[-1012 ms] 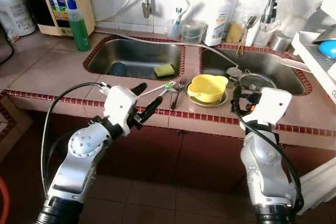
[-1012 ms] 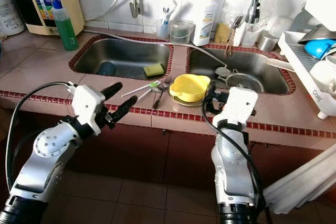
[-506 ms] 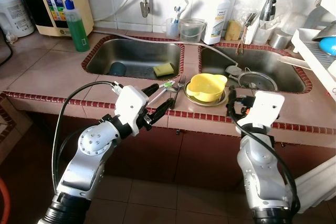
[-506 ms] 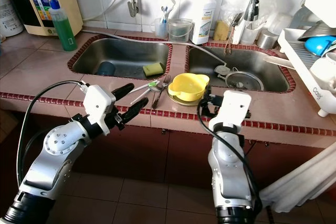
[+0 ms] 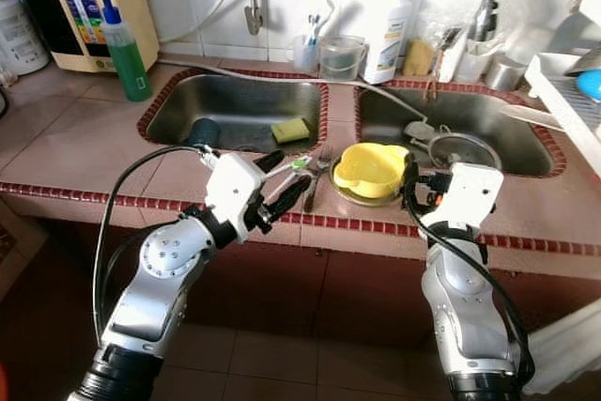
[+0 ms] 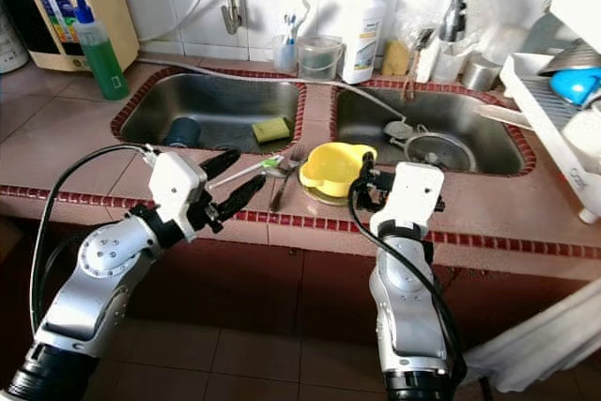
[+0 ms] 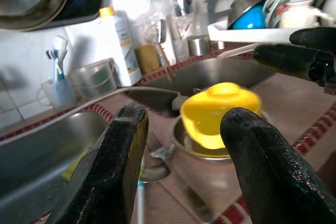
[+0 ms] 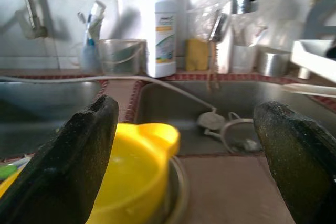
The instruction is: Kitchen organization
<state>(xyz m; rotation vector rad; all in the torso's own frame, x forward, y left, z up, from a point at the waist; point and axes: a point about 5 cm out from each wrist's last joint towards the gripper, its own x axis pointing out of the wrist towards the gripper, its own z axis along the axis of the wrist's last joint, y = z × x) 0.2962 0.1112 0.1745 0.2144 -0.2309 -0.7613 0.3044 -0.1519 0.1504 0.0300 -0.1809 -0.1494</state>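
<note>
Yellow plastic, the bowl (image 5: 372,168) sits in a shallow metal dish (image 5: 349,193) on the tiled counter (image 5: 84,151), on the strip in front of the two sinks and closest to the right one. Just to its left lie a spoon with a green handle (image 5: 297,164) and a fork (image 5: 317,173), touching or nearly so. My right gripper (image 5: 414,190) is at the bowl's right edge, jaws spread wide with nothing between them; the right wrist view has the bowl low between the two fingers. My left gripper (image 5: 281,181) is also open and empty, its tips reaching over the counter edge beside the cutlery. Compared with a second ago, both arms have closed in: the left was already beside the spoon and the right beside the bowl, and each has moved only a little. I judge we are at the approach stage, nothing grasped yet. A sponge (image 5: 291,129) lies in the left sink.
</note>
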